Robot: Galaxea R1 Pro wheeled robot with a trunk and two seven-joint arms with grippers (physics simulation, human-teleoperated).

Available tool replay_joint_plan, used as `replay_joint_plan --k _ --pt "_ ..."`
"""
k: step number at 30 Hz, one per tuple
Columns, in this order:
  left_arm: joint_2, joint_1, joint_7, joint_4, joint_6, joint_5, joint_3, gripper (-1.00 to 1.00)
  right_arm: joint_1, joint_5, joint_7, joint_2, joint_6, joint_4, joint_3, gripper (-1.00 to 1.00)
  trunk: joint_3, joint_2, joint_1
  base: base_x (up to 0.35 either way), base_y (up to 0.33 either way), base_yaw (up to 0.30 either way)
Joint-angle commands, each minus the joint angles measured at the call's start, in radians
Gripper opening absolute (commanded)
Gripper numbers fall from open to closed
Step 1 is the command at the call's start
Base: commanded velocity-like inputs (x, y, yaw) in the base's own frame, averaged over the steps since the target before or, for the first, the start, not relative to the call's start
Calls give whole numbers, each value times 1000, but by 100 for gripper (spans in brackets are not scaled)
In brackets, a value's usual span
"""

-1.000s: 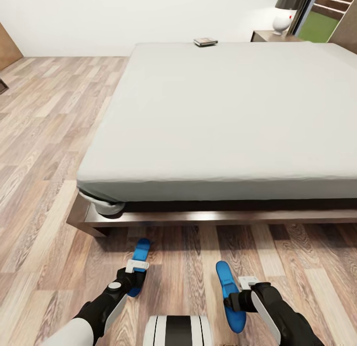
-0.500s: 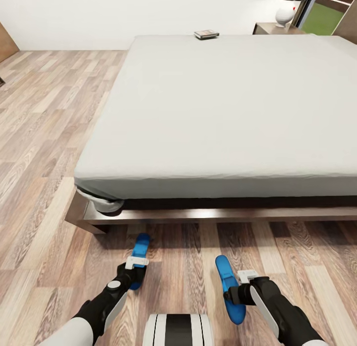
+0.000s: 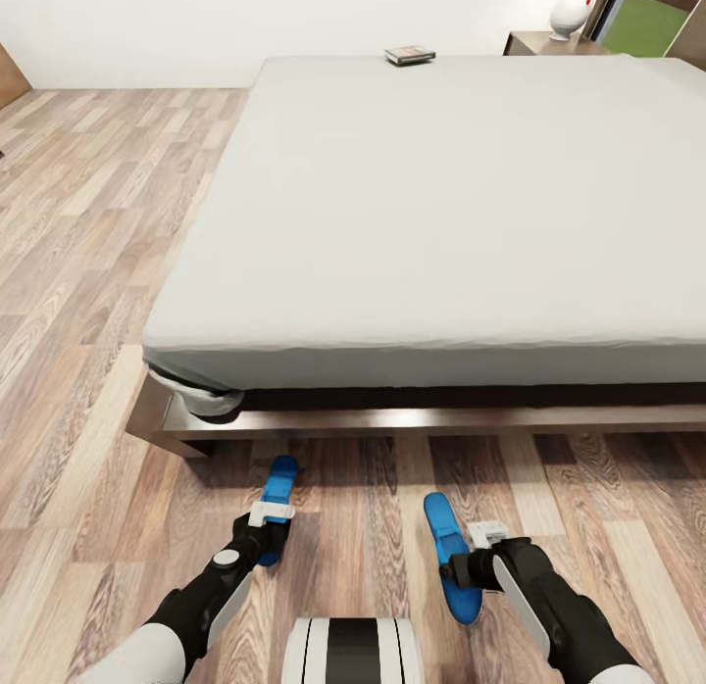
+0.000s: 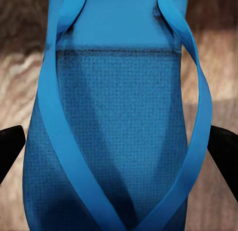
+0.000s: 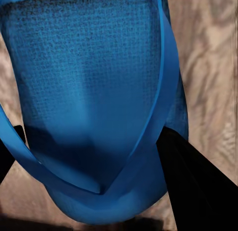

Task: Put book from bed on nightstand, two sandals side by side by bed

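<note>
Where the light wood-plank floor [image 3: 88, 272] runs up to a white wall [image 3: 147, 27], the bed [image 3: 441, 223] spreads its smooth pale-grey mattress over a dark brown wooden frame. Far beyond both sets of fingers, the thin book [image 3: 410, 54] lies at the mattress's distant edge, near a nightstand [image 3: 549, 45] bearing a round white lamp [image 3: 569, 13]. The left gripper [image 3: 267, 529] is clamped on the left sandal [image 3: 275, 498], whose woven-textured blue sole and smooth straps lie between the black fingers [image 4: 10, 146]. The right gripper [image 3: 461, 569] is likewise clamped on the right sandal [image 3: 451, 557], its rounded sole sitting between those fingers [image 5: 191, 176] and pointing toward the bed frame.
</note>
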State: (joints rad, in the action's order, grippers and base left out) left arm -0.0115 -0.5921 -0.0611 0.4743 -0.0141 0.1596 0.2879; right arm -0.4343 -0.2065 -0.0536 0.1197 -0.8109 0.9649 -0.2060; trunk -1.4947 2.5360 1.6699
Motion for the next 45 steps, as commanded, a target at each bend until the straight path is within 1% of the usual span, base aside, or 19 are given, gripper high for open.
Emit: replay_joint_plan --k 1,3,7,9,11,13,16,17,20,24,28,34,39,43,45 --pt "1 -1 -7 0 -2 11 8 -100 0 -1 1 1 -5 11 -3 -100 -1 0 0 0 0 0" --pt "1 -4 -8 0 -4 11 8 -100 1 -1 1 4 -18 49 -4 -100 -1 0 0 0 0 0" --pt "1 -8 -9 1 -6 11 7 -100 7 -1 0 11 -96 133 -4 -100 -16 1 2 0 0 0" --pt "2 -9 -10 1 -8 11 7 -100 9 -1 0 12 -112 152 -3 -100 -24 2 3 0 0 0" --pt "2 -9 -11 0 -23 11 7 -100 10 -1 -1 16 -120 162 -3 -100 -24 2 3 0 0 0" --pt "7 -9 -12 0 -42 11 6 -100 10 -2 -2 25 -124 168 -3 -100 -24 2 3 0 0 0" --pt "14 -9 -11 -1 -58 11 5 -100 10 -8 -7 37 -126 172 -3 -100 -35 2 4 0 0 0" --pt "15 -9 -11 -1 -59 11 5 -100 10 -9 -11 38 -126 173 -3 -100 -39 3 4 0 0 0" --pt "17 -9 -11 0 -65 11 5 -100 10 -6 -36 42 -127 175 -3 -100 -39 3 4 0 0 0" --pt "17 -9 -11 0 -67 12 5 -100 9 -2 -48 44 -128 176 -4 -100 -39 3 4 0 0 0" --pt "18 -9 -11 0 -68 12 5 -100 9 -2 -51 44 -128 176 -4 -100 -55 3 6 0 0 0" --pt "18 -8 -11 0 -69 11 5 -100 10 -2 -52 43 -128 176 -4 -100 -55 3 6 0 0 0" --pt "18 -8 -11 0 -69 11 5 -100 10 -2 -52 43 -128 176 -5 -100 -74 5 8 0 0 0" --pt "18 -8 -11 0 -69 12 5 -100 11 -2 -52 43 -128 176 -5 -100 -74 5 8 0 0 0" --pt "18 -8 -11 0 -69 12 5 -100 11 -2 -52 43 -127 176 -5 -100 -82 5 9 0 0 0"
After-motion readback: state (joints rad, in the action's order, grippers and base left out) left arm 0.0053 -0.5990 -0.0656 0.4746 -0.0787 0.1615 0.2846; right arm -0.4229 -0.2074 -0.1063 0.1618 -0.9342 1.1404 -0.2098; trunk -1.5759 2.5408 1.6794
